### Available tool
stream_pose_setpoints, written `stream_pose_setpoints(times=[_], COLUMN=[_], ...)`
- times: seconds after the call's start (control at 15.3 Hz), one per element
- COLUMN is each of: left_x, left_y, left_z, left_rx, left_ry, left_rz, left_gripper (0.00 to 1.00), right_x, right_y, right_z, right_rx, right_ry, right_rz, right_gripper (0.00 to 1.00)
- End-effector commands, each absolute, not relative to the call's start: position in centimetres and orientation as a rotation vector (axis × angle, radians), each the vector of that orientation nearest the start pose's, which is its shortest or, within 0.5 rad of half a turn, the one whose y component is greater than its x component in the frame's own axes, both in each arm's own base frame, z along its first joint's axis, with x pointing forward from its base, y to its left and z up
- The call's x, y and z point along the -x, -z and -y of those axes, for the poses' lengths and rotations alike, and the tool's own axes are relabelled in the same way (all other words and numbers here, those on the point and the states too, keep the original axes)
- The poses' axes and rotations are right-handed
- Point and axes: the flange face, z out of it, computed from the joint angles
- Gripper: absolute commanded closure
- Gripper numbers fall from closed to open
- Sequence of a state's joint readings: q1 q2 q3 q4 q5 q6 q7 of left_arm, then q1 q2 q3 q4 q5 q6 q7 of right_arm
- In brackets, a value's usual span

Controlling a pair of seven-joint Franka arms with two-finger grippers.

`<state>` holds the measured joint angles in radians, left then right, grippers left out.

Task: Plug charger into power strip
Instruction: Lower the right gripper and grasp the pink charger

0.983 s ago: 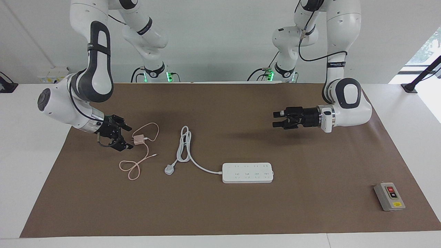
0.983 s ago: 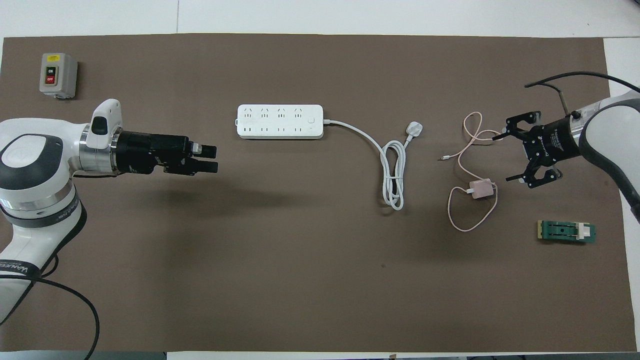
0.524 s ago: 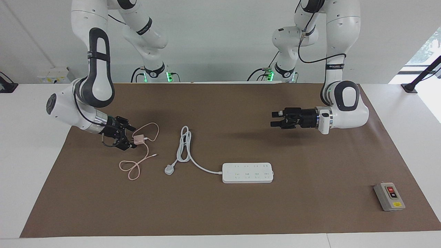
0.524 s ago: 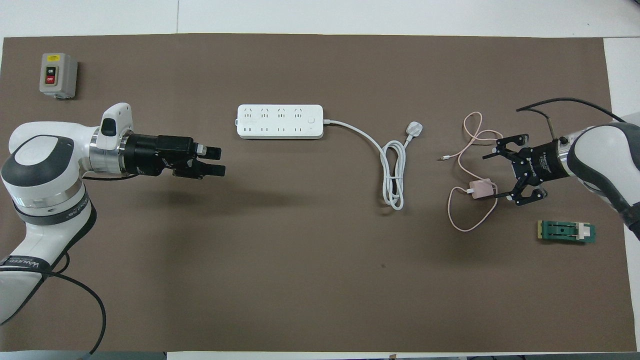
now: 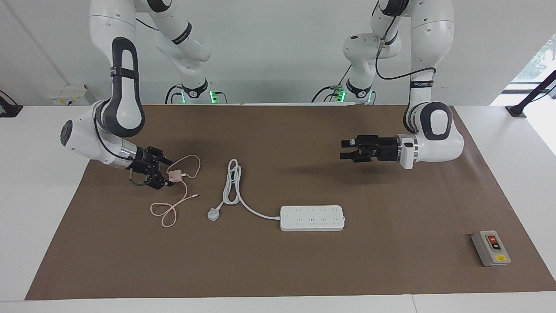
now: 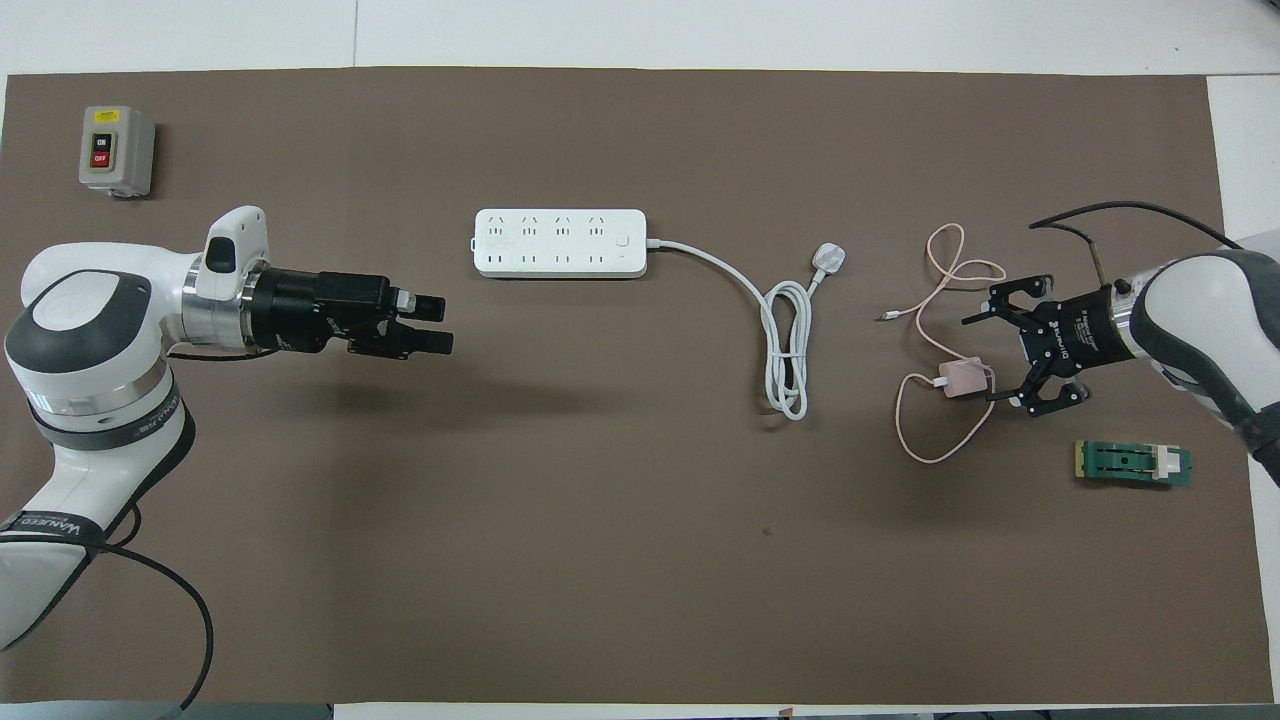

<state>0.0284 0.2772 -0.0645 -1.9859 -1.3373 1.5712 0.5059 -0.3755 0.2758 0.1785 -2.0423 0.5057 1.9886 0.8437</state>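
Note:
The charger (image 5: 175, 176) (image 6: 962, 378), a small pale-pink cube with a looping thin pink cable, lies on the brown mat toward the right arm's end of the table. My right gripper (image 5: 167, 173) (image 6: 985, 358) is low beside it and open, its fingertips just at the cube, nothing gripped. The white power strip (image 5: 312, 218) (image 6: 560, 243) lies flat mid-table, farther from the robots than the charger, its thick white cord coiled and ending in a white plug (image 5: 213, 214) (image 6: 830, 258). My left gripper (image 5: 343, 149) (image 6: 443, 323) hovers open and empty over bare mat, waiting.
A grey box with red and black buttons (image 5: 491, 248) (image 6: 116, 150) sits at the mat's corner toward the left arm's end, farthest from the robots. A small green board (image 6: 1133, 463) lies near the right arm, nearer the robots than the charger.
My right gripper has come down and in toward the charger until its open fingertips reach the cube. The left arm has edged slightly toward the middle of the table.

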Motion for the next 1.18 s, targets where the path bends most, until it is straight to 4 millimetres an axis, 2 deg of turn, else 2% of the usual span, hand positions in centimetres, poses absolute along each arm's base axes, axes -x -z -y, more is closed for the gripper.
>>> stream_pose_setpoints(times=[0.0, 0.72, 1.11], left_x=[-55.8, -55.4, -55.5], left_y=[-35.9, -35.4, -35.2], left_z=[12.2, 12.1, 12.1], left_rx=[-1.750, -1.755, -1.767], left_ry=[0.286, 0.288, 0.274], left_rz=[-0.008, -0.025, -0.030], left_gripper=[0.00, 0.00, 0.00], right_x=[-54.6, -53.2, -53.2], right_y=[-28.5, -26.1, -25.9], right_z=[8.4, 9.4, 10.0], right_rx=[2.122, 2.142, 2.124], right_ry=[-0.628, -0.609, -0.577], right_rz=[-1.653, -1.589, -1.610], right_gripper=[0.00, 0.00, 0.00])
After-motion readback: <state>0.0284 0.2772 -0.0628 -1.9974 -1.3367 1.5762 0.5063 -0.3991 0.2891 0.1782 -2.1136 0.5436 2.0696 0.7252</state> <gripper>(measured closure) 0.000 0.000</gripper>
